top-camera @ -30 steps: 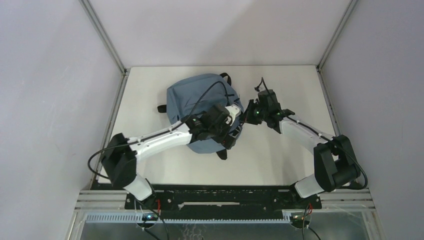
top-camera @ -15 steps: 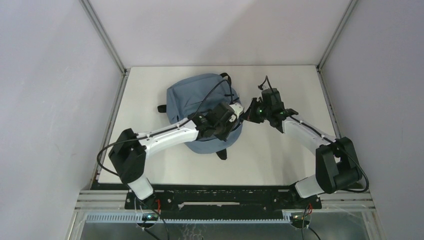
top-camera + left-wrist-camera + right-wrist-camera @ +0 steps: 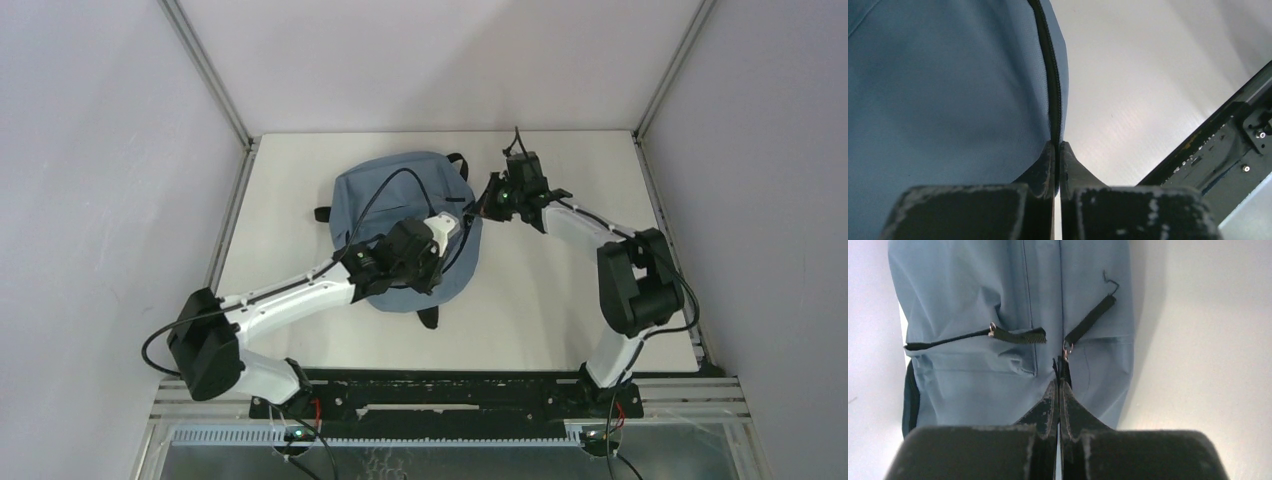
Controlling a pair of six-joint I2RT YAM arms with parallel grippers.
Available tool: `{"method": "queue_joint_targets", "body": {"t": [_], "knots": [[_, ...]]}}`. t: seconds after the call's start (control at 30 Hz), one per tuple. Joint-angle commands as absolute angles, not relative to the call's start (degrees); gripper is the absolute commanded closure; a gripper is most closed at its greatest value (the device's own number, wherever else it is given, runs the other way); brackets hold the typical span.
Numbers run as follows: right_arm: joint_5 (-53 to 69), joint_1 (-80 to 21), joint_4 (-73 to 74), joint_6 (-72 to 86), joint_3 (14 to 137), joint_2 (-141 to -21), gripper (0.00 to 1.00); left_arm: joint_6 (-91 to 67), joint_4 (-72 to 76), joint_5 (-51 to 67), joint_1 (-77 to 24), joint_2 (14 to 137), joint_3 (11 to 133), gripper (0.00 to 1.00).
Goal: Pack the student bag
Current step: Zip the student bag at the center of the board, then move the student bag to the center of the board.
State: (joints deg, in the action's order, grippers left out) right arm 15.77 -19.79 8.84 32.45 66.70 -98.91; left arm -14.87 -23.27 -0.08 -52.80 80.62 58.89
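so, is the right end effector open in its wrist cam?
No, the right end effector is shut, its fingers pressed together and pinching the student bag.

I see a white desk point(image 3: 540, 320) boxed in by 3 plain grey walls point(image 3: 440, 60). 2 metal posts point(image 3: 205, 70) rise from its far corners. A black rail point(image 3: 450, 385) runs along its near edge. The light is even, with soft shadows.

- Top view was bright and evenly lit; shadows were soft.
- Left wrist: sheen on the table point(image 3: 1128, 120) toward 3 o'clock.
- Both wrist views: fingers point(image 3: 1044, 165) were soft-focus at 6 o'clock.
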Motion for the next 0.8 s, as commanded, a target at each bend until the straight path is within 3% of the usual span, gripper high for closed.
{"method": "queue_joint_targets", "body": {"t": [0.0,0.5,0.6,0.77], "knots": [[9.05,-16.99,2.79,33.04,74.4,-102.46,1.0,-18.79,-26.06,4.56,-53.85,75.52,56.15,1.0],[8.93,-14.14,7.03,31.23,88.64,-110.29,1.0,-17.24,-26.25,6.75,-55.02,75.91,60.04,1.0],[6.05,-12.25,8.09,32.11,89.99,-109.73,1.0,-14.53,-26.58,4.39,-54.89,79.59,65.41,1.0],[6.36,-4.76,7.11,37.67,89.03,-107.01,1.0,-5.34,-34.57,2.76,-54.07,90.99,85.99,1.0]]}}
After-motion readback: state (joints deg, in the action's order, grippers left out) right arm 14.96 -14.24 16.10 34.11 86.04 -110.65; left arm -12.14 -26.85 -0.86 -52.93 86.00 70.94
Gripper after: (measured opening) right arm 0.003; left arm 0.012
